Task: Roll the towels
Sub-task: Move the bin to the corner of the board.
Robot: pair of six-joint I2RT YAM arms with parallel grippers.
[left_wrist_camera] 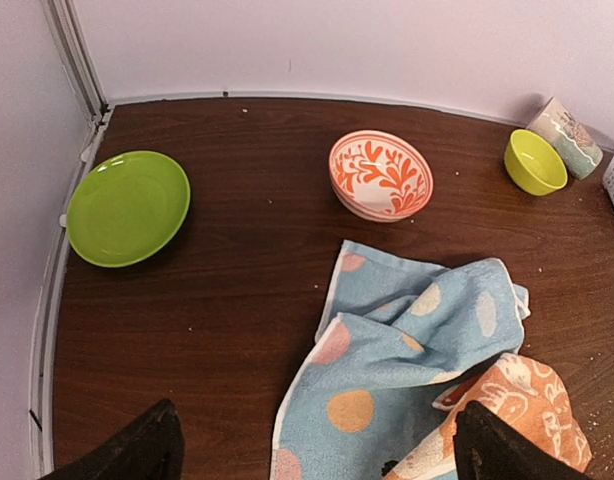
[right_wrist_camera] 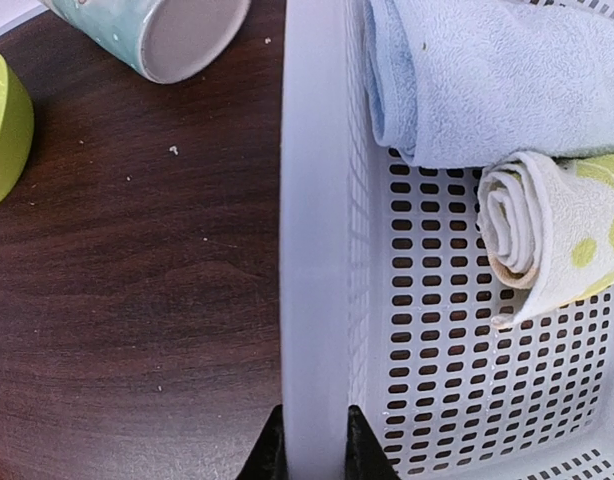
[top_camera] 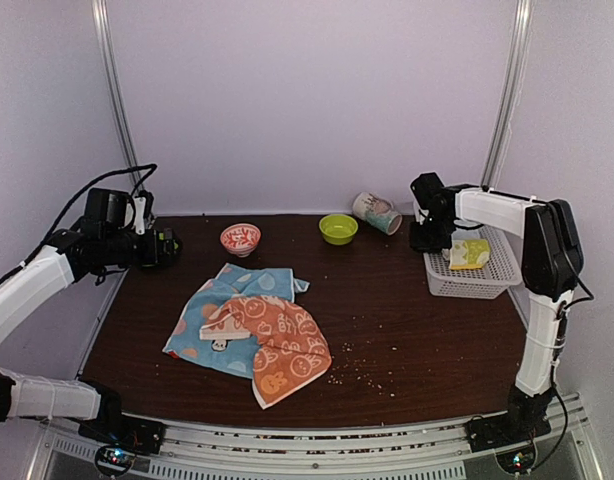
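Two towels lie crumpled and overlapping in the middle of the table. The light blue dotted towel (top_camera: 212, 312) (left_wrist_camera: 417, 335) is underneath, and the orange bunny towel (top_camera: 285, 348) (left_wrist_camera: 522, 410) lies over its near right part. My left gripper (top_camera: 171, 247) (left_wrist_camera: 315, 425) hovers above the table to the far left of the towels, wide open with nothing between its fingers. My right gripper (top_camera: 425, 238) (right_wrist_camera: 315, 435) is at the white basket (top_camera: 469, 290) (right_wrist_camera: 312, 200), shut on its left rim.
In the basket lie a pale blue roll (right_wrist_camera: 487, 70) and a yellow-green patterned roll (top_camera: 469, 254) (right_wrist_camera: 547, 230). A green plate (left_wrist_camera: 127, 205), an orange-patterned bowl (top_camera: 240, 238) (left_wrist_camera: 380, 175), a small green bowl (top_camera: 338, 228) (left_wrist_camera: 535, 162) and a tipped cup (top_camera: 377, 212) (right_wrist_camera: 157, 30) stand along the back. Crumbs dot the wood.
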